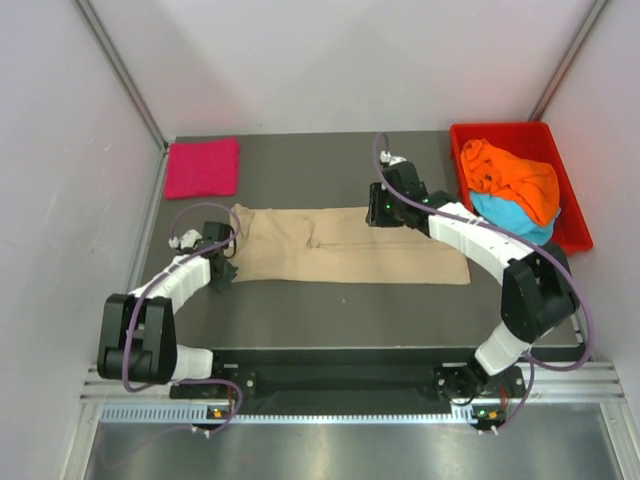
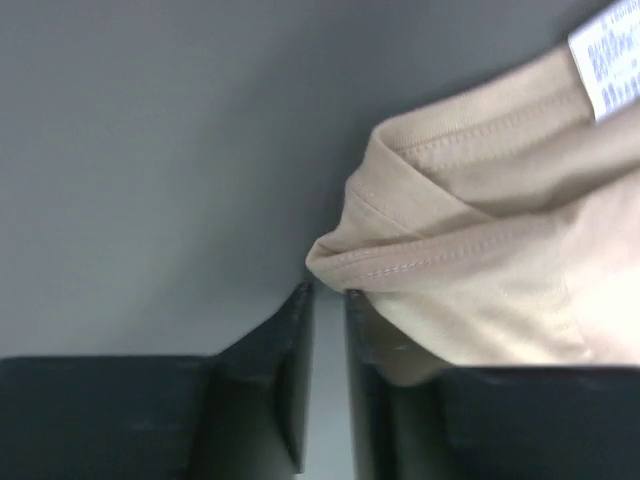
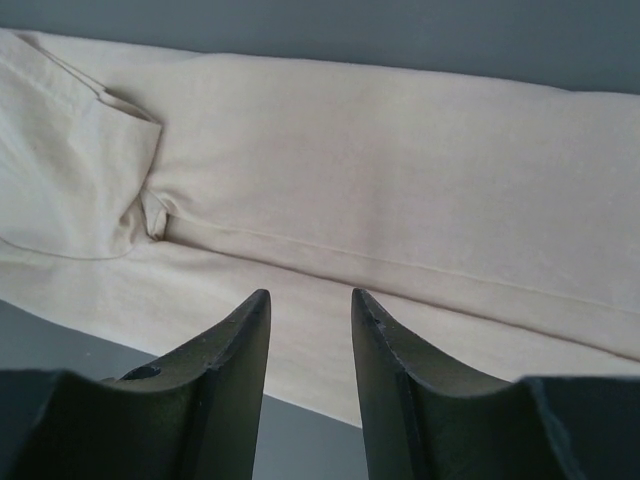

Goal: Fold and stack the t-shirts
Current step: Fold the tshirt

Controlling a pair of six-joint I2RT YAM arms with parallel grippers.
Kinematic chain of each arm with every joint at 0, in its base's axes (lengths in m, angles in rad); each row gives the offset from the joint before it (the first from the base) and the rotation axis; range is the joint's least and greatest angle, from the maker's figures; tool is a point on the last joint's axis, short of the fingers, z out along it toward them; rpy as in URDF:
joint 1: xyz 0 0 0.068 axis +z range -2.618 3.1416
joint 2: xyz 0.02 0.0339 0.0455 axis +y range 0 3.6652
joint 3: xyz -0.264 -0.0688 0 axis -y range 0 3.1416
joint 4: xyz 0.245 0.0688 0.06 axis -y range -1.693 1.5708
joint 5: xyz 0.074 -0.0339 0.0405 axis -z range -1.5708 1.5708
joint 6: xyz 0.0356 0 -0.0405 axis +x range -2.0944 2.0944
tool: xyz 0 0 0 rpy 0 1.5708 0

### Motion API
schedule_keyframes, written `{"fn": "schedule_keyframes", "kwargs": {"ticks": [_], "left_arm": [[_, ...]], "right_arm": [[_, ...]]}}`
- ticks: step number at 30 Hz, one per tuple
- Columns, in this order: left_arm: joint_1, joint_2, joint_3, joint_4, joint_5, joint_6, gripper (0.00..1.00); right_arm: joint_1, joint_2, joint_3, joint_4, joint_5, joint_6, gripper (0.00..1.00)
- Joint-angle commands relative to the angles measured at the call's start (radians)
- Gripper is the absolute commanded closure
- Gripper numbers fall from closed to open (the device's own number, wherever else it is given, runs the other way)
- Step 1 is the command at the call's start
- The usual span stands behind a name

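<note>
The beige t-shirt (image 1: 350, 245) lies in a long folded strip across the middle of the table. My left gripper (image 1: 227, 268) is at its left end. In the left wrist view the jaws (image 2: 328, 293) stand a narrow gap apart with nothing between them, and a hemmed corner of the beige shirt (image 2: 480, 230) touches their tips. Its white neck label (image 2: 605, 60) shows. My right gripper (image 1: 383, 212) is open and empty (image 3: 310, 297) just above the strip's far edge (image 3: 400, 180). The magenta-pink t-shirt (image 1: 203, 167) lies folded at the far left. The orange t-shirt (image 1: 515, 178) and the light blue t-shirt (image 1: 510, 217) lie crumpled in the tray.
A red plastic tray (image 1: 500, 131) stands at the far right of the table. White walls close in the table on the left, right and back. The dark table top (image 1: 350, 310) shows bare between the beige shirt and the arm bases.
</note>
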Motion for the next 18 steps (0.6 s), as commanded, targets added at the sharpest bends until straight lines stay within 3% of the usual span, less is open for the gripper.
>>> {"fn": "schedule_keyframes", "kwargs": {"ticks": [1,3,7,15,18], "left_arm": [[0.036,0.068,0.02,0.014,-0.077,-0.015,0.79],[0.053,0.078,0.028,-0.004,-0.082,-0.008,0.81],[0.073,0.032,0.013,-0.012,-0.098,0.001,0.67],[0.127,-0.049,0.08,-0.11,-0.203,-0.008,0.57],[0.133,-0.092,0.108,-0.123,-0.137,-0.031,0.54]], "right_arm": [[-0.014,0.028,0.027,0.002,-0.033,-0.055,0.61],[-0.014,0.015,0.001,0.004,-0.036,-0.062,0.61],[-0.013,-0.025,-0.056,0.007,-0.026,-0.062,0.61],[-0.042,-0.078,-0.154,-0.042,0.089,-0.055,0.61],[-0.114,-0.067,-0.191,-0.031,0.132,-0.075,0.61]]}}
